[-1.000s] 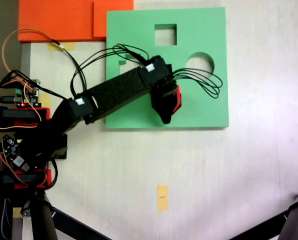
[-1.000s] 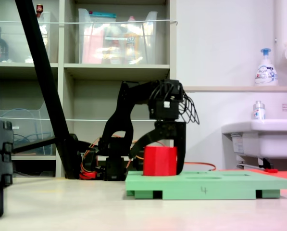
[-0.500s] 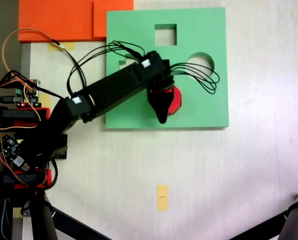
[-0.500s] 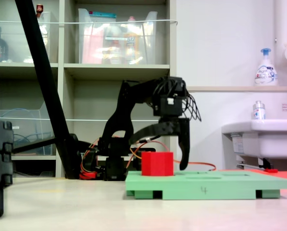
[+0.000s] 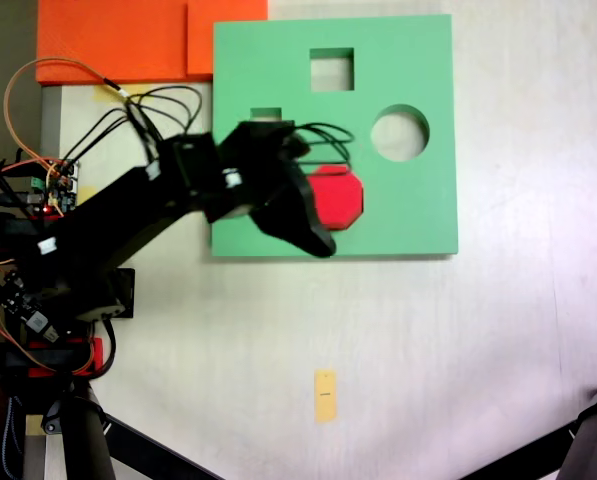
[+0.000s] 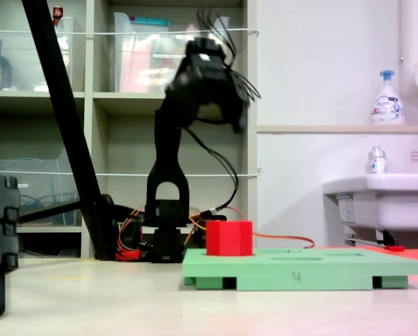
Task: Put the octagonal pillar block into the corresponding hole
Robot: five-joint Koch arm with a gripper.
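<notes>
The red octagonal pillar block (image 5: 340,198) stands upright in the lower middle of the green foam board (image 5: 418,210). From the side, the block (image 6: 229,238) is sunk a little into the board (image 6: 300,269) and sticks up above it. The block covers the corresponding hole. My gripper (image 5: 318,238) hangs above the board's lower left part and overlaps the block's left edge in a fixed view. Seen from the side, the gripper (image 6: 238,117) is raised high above the block, clear of it and blurred. Only one dark tip shows.
The board has a square cutout (image 5: 332,69), a round cutout (image 5: 399,132) and a small one (image 5: 265,113) partly under my arm. Orange foam sheets (image 5: 128,40) lie at the top left. A yellow tape strip (image 5: 324,395) marks the table. Arm base and wiring (image 5: 38,240) stand left.
The gripper opened and let go of the block, which settled lower into the board. The arm then lifted high and pulled back toward its base.
</notes>
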